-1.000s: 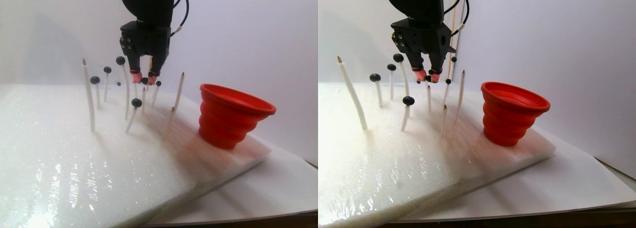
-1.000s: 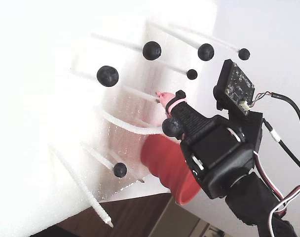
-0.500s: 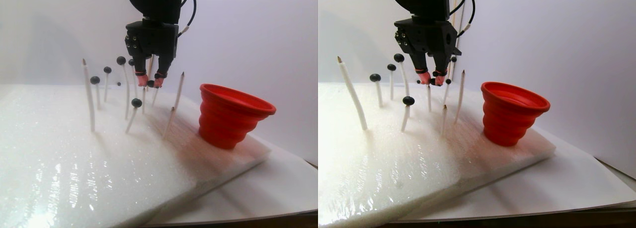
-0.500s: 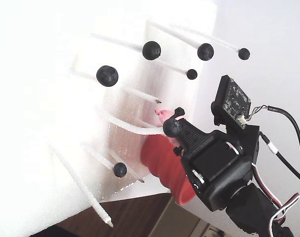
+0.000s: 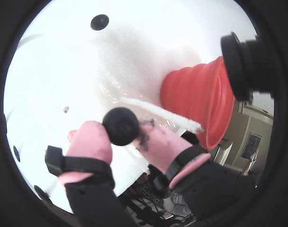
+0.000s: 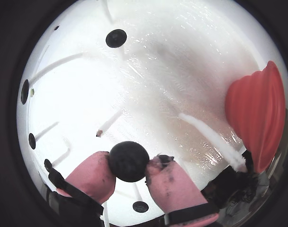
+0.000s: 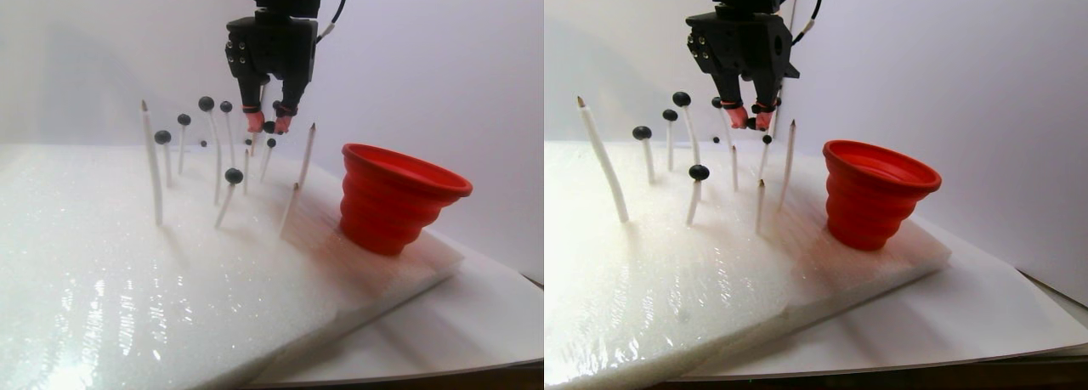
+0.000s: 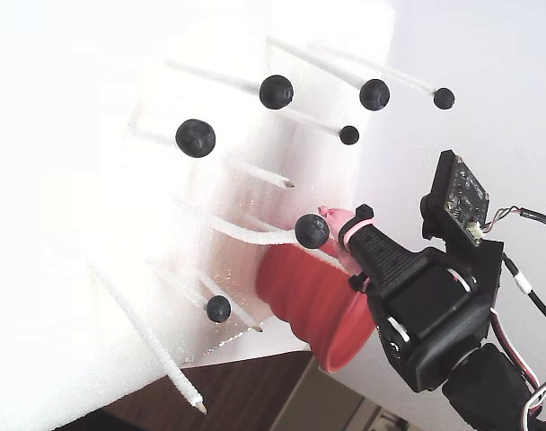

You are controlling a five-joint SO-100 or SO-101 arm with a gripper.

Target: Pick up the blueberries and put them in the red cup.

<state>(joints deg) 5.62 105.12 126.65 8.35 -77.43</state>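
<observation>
Wrist views both show the end effector (image 6: 129,168) closed down on one of the blueberries (image 6: 129,161), the dark ball pinched between its two pink fingertips (image 5: 91,140), which touch it on either side. Beyond the tips lies a white foam slab (image 6: 148,71), with a bare white stick (image 6: 205,135) slanting toward the red cup (image 6: 257,113) at the right edge. In the stereo pair view, the end effector (image 7: 267,123) hangs above the cluster of sticks, the red cup (image 7: 395,197) standing lower and to its right on the foam. Other blueberries (image 8: 195,137) sit on stick tips to its left.
</observation>
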